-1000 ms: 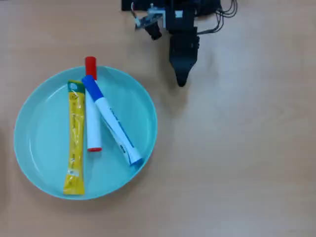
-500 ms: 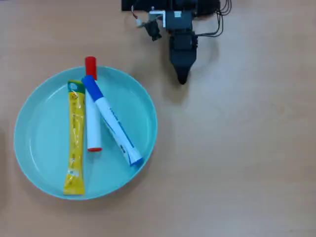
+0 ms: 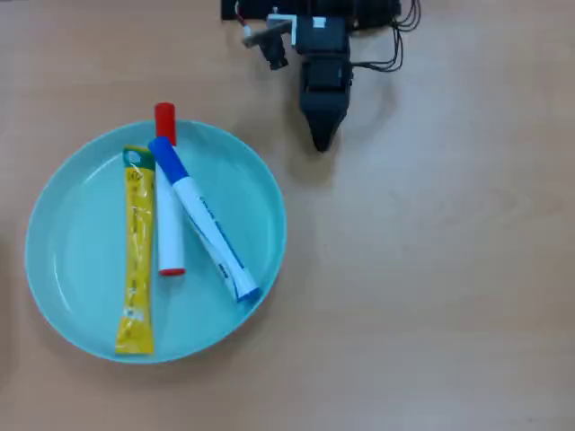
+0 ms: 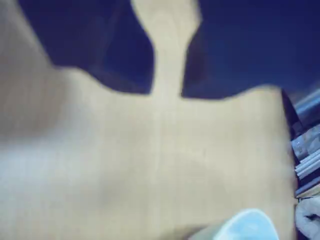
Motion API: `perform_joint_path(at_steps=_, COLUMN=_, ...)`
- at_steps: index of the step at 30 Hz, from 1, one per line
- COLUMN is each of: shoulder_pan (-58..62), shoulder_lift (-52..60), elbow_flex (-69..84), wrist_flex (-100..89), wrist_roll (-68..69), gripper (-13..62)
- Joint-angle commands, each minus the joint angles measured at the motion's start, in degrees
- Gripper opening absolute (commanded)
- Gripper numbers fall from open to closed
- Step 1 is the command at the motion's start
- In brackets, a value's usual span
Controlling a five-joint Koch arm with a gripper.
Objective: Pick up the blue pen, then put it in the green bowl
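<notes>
On a pale wooden table, the blue pen lies in the green bowl; near the top edge, the empty gripper shows narrow jaws.

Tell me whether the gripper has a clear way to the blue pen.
Probably yes. The blue pen lies uppermost in the bowl, its cap over the red marker. Only bare table lies between it and the gripper, which hangs apart near the top edge.
</notes>
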Motion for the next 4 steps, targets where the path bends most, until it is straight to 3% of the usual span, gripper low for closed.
perform_joint_path(at_steps=1, shoulder_pan=0.2, shoulder_lift=5.6, elbow_flex=2.2, wrist_flex=-0.2, wrist_roll=-0.3, gripper=0.4)
perform_joint_path(at_steps=4, shoulder_pan=0.1, shoulder_lift=5.6, elbow_flex=2.2, wrist_flex=2.6, wrist_roll=-0.4, gripper=0.4)
